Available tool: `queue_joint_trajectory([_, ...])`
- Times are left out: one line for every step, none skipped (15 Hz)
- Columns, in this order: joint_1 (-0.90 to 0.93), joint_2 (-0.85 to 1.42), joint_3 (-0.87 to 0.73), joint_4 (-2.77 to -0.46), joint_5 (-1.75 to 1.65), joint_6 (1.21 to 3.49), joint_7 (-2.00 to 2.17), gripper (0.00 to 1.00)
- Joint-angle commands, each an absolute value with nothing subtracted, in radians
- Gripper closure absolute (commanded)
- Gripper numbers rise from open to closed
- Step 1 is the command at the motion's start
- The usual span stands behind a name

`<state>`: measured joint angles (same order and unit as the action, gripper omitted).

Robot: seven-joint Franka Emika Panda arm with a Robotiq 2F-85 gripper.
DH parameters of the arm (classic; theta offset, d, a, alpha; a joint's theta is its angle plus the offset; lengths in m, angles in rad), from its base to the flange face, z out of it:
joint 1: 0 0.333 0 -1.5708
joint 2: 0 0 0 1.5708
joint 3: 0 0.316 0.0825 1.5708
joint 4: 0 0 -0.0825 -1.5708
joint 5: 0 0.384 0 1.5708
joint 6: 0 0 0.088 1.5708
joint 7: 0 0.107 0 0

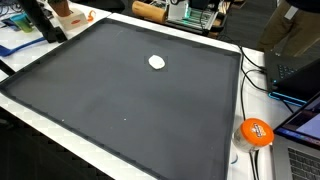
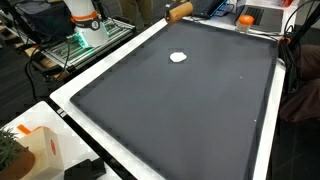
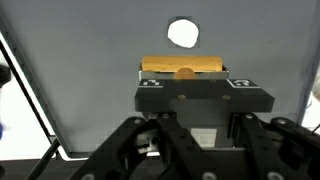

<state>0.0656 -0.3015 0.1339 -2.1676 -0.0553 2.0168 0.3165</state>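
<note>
Cluttered benches with cables, screens and boxes are crowding the background in both exterior views, all around a white tabletop (image 2: 100, 64). A large dark mat (image 1: 120, 100) is covering almost all of that tabletop, lying flat and leaving only a pale border showing at the edges.

In the wrist view the end effector (image 3: 202, 125) is filling the lower part of the picture, its black linkages spreading out to both sides. It is looking down at the mat, with the mat's pale edge running slantwise at the left. A wooden block (image 3: 182, 67) with a black body under it is sitting straight ahead of the end effector, right at its front. The fingers are holding this block, but I cannot tell how far apart they are, since the tips are hidden by the black parts.

In both exterior views the same wooden block is showing, held up in the gripper well above the tabletop.

An orange round object (image 1: 255, 132) is resting off the mat, on the tabletop's border among the cables.

A small white disc (image 1: 157, 62) is lying alone on the mat, toward its far side and well apart from the edges. In the wrist view it is showing just beyond the wooden block, not touching it.
</note>
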Motion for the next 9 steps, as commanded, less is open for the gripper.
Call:
queue_joint_trajectory([0.062,-0.301,0.137,-2.165,-0.054,2.015,0.315,0.53])
queue_joint_trajectory([0.062,-0.301,0.137,-2.164,-0.054,2.015,0.316,0.53])
queue_joint_trajectory([0.062,-0.3,0.137,-2.164,-0.054,2.015,0.316,0.53])
queue_joint_trajectory([0.062,-0.3,0.137,-2.163,-0.054,2.015,0.316,0.78])
queue_joint_trajectory([0.052,-0.29,0.143,-2.158,-0.084,2.015,0.337,0.78])
queue_joint_trajectory([0.049,-0.281,0.142,-2.155,-0.094,2.013,0.342,0.78])
queue_joint_trajectory([0.042,-0.27,0.142,-2.152,-0.111,2.009,0.353,0.78])
queue_joint_trajectory([0.039,-0.26,0.139,-2.15,-0.117,2.008,0.355,0.78])
queue_joint_trajectory([0.036,-0.249,0.136,-2.148,-0.123,2.01,0.354,0.78])
